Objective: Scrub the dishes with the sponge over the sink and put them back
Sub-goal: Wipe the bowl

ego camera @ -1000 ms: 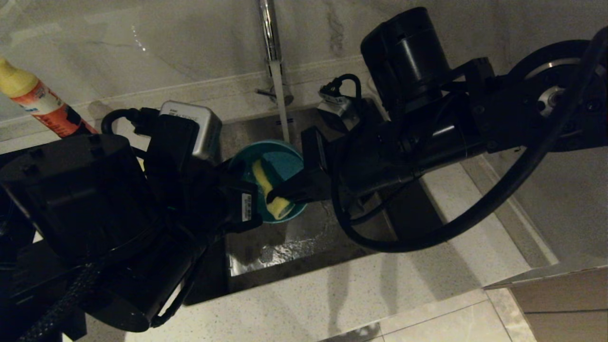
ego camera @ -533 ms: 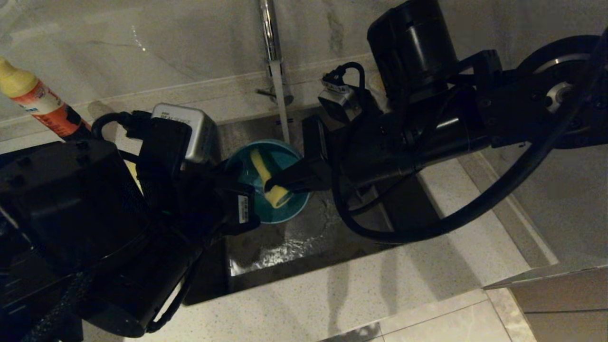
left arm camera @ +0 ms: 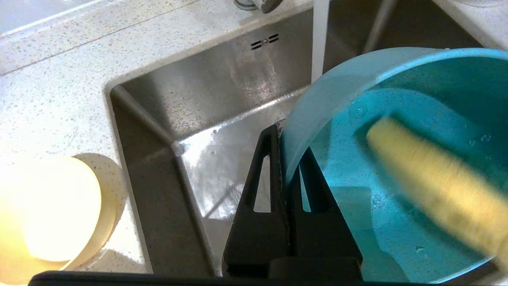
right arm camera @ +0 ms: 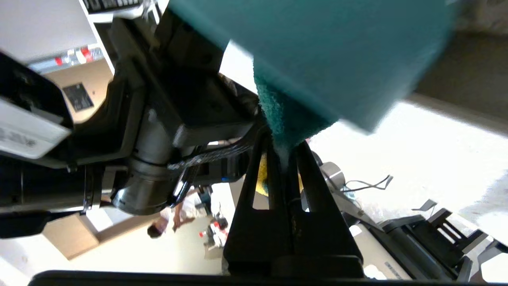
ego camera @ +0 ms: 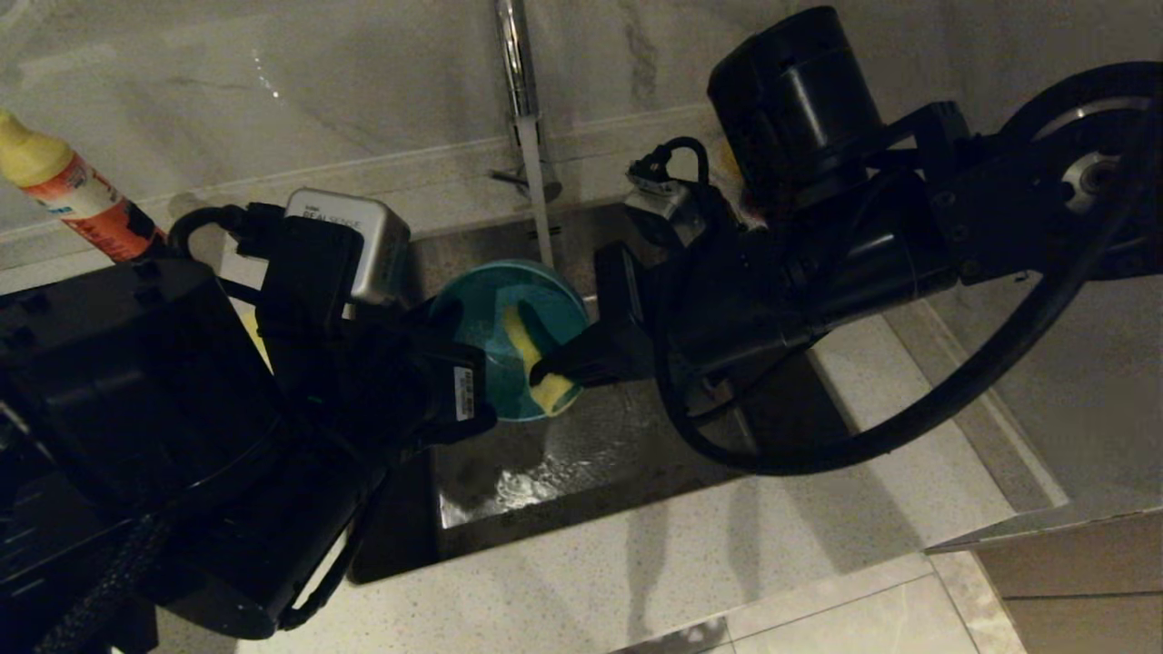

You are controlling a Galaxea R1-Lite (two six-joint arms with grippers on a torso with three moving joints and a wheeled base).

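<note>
1. Scrubbing is the step in hand, and it is best kept where it is: the blue bowl [ego camera: 504, 341] is pinched by its rim between the left gripper's [left arm camera: 286, 137] jaws, which are shut on it, one finger inside the wall and one outside. That rim grip looks thin, so only light pressure should be put through it.
2. Just beyond those jaws, inside the bowl, the sponge [ego camera: 543, 363] is clamped in the right gripper's [ego camera: 545, 371] jaws, its yellow foam seen from the head view and its green scouring face [right arm camera: 289, 119] turned toward the right wrist camera. The sponge should be swept around the inner wall and floor, not pushed against the held rim, lest the bowl be levered out of the grip.
3. Below both sets of jaws lies the sink [left arm camera: 222, 91], wet at the bottom; the bowl should be kept over it so that drips are caught.
4. Behind the bowl, the water stream [left arm camera: 320, 35] from the tap [ego camera: 514, 54] falls close by its far rim; splashing is a risk if the bowl is tipped under it.
5. Farther off, on the worktop [left arm camera: 51, 87] beside the sink, a pale yellow bowl [left arm camera: 47, 210] stands.
</note>
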